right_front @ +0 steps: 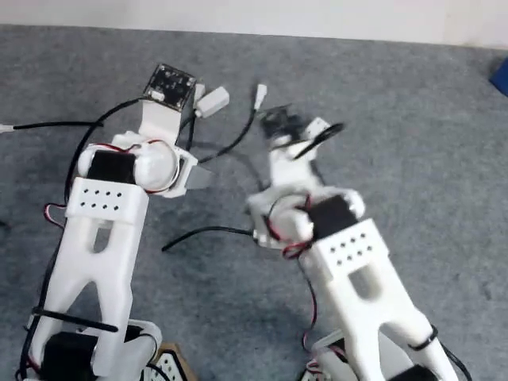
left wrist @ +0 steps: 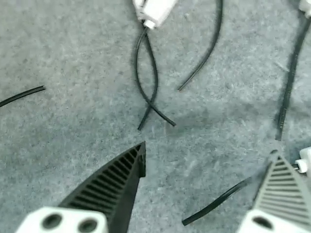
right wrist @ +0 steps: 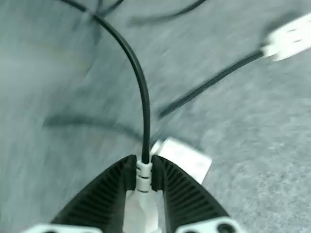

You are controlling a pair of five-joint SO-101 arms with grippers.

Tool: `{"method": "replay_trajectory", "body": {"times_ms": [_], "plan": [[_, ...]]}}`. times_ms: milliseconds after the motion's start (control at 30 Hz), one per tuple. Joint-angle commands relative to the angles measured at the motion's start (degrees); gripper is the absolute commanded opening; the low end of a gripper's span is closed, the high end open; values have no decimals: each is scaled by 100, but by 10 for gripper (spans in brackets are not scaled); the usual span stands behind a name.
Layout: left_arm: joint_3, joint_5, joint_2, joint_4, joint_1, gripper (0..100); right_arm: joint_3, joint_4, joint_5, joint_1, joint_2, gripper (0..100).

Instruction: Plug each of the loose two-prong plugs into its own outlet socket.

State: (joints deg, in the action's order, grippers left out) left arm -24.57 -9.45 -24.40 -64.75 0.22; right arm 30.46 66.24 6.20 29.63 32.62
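My right gripper (right wrist: 143,167) is shut on a white two-prong plug (right wrist: 140,180); its black cable (right wrist: 138,82) curves away from the fingertips. Just beyond the tips a white outlet block (right wrist: 187,158) lies on the grey carpet. From above, this gripper (right_front: 292,135) hangs over the middle of the mat beside a white piece (right_front: 317,127). My left gripper (left wrist: 209,150) is open above bare carpet with nothing between its fingers. A white connector (left wrist: 153,12) with two crossing black cables lies ahead of it, and it also shows in the high view (right_front: 213,99).
Another white plug (right_front: 260,95) on a black cable lies at the far centre. A further blurred white connector (right wrist: 289,41) is off to the side. Loose black cables (left wrist: 150,87) cross the grey carpet (right_front: 413,119), and one runs off the left edge (right_front: 40,125).
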Motion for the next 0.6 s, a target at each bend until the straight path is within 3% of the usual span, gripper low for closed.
{"method": "replay_trajectory", "body": {"times_ms": [0, 100, 200, 367, 567], "plan": [[382, 44, -119, 0, 57, 373, -277, -673, 958, -848, -462, 7], [523, 44, -110, -141, 75, 357, -295, -1218, 1688, -1121, -752, 7], [505, 44, -57, -141, 84, 358, -453, -1385, 2031, -884, -769, 7], [497, 53, -101, -185, 347, 359, -927, -1411, 2092, -576, -822, 7], [505, 360, -110, -360, 1305, 386, -1165, -1411, 2092, -356, -813, 7]]}}
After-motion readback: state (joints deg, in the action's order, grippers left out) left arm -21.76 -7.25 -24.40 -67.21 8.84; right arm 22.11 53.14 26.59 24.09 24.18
